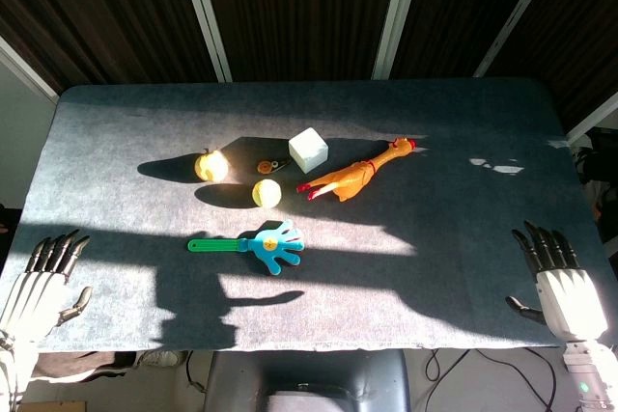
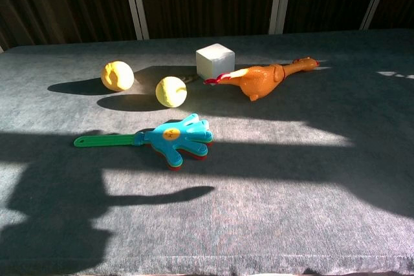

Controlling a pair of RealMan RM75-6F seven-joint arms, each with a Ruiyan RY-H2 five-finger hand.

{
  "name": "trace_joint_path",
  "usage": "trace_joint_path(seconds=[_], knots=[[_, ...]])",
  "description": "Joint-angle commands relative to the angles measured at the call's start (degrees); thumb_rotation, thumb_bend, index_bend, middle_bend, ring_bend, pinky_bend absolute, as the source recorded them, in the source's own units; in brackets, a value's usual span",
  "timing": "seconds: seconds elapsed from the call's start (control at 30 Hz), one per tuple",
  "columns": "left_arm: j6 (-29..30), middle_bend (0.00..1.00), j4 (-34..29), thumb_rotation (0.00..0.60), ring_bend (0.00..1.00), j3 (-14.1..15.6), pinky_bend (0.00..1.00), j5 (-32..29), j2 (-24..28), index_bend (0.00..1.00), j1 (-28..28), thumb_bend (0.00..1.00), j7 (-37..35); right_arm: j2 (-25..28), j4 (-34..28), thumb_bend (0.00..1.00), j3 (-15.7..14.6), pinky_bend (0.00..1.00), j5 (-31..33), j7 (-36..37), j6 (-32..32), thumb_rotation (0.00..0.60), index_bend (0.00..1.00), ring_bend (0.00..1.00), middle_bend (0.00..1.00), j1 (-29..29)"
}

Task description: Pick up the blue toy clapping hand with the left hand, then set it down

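The blue toy clapping hand (image 1: pixel 274 244) (image 2: pixel 176 139) lies flat on the grey table, its green handle (image 1: pixel 214 245) (image 2: pixel 103 140) pointing left. My left hand (image 1: pixel 41 285) hovers open at the table's near left corner, well to the left of the toy, holding nothing. At the near right edge my right hand (image 1: pixel 558 282) is also open and empty. Neither hand appears in the chest view.
Behind the toy lie two yellow balls (image 1: pixel 211 167) (image 1: pixel 266 193), a white cube (image 1: pixel 308 150), a small dark disc (image 1: pixel 267 167) and an orange rubber chicken (image 1: pixel 355 175). Dark shadow bands cross the grey table (image 1: pixel 435 123).
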Motion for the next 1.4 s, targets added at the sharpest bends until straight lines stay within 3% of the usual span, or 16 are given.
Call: trace_joint_path(seconds=[0.03,0.17,0.27,0.6,0.77,1.0,1.4], knots=[[0.0,0.0,0.2,0.6,0.0,0.0,0.0,0.2,-0.4,0.0,-0.2,0.39,0.3,0.4,-0.2,0.19,-0.1,0.0,-0.1,0.5,0.1,0.6,0.0,0.0,0.0,-0.2],[-0.7,0.0,0.4,0.6,0.0,0.7,0.0,1.7,-0.9,0.0,-0.9,0.39,-0.5,1.0,-0.6,0.19,-0.2,0.0,-0.6,1.1,0.9,0.6,0.0,0.0,0.0,-0.5],[-2.1,0.0,2.2,0.6,0.0,1.3,0.0,4.8,-2.5,0.0,-2.9,0.39,-6.3,0.9,-0.5,0.19,-0.4,0.0,-1.1,1.3,0.8,0.6,0.0,0.0,0.0,-0.5],[-19.2,0.0,8.9,0.6,0.0,-0.7,0.0,3.3,-12.6,0.0,-15.3,0.38,-17.0,0.4,-0.6,0.19,-0.8,0.0,-0.5,1.4,-2.7,0.6,0.0,0.0,0.0,0.9],[-23.8,0.0,13.8,0.6,0.0,-3.3,0.0,0.4,-17.6,0.05,-19.7,0.38,-20.0,0.2,-0.4,0.19,-0.8,0.0,-0.1,1.5,-4.2,0.6,0.0,0.0,0.0,1.5],[-28.1,0.0,21.2,0.6,0.0,-5.6,0.0,-3.6,-24.0,0.17,-23.9,0.38,-21.0,0.0,-0.3,0.19,-0.9,0.0,0.3,1.3,-5.1,0.6,0.0,0.0,0.0,1.9],[-30.8,0.0,23.6,0.6,0.0,-6.3,0.0,-6.0,-30.2,0.23,-28.2,0.38,-15.7,0.5,-0.4,0.19,-1.0,0.0,0.2,2.5,-5.2,0.6,0.0,0.0,0.0,2.1]])
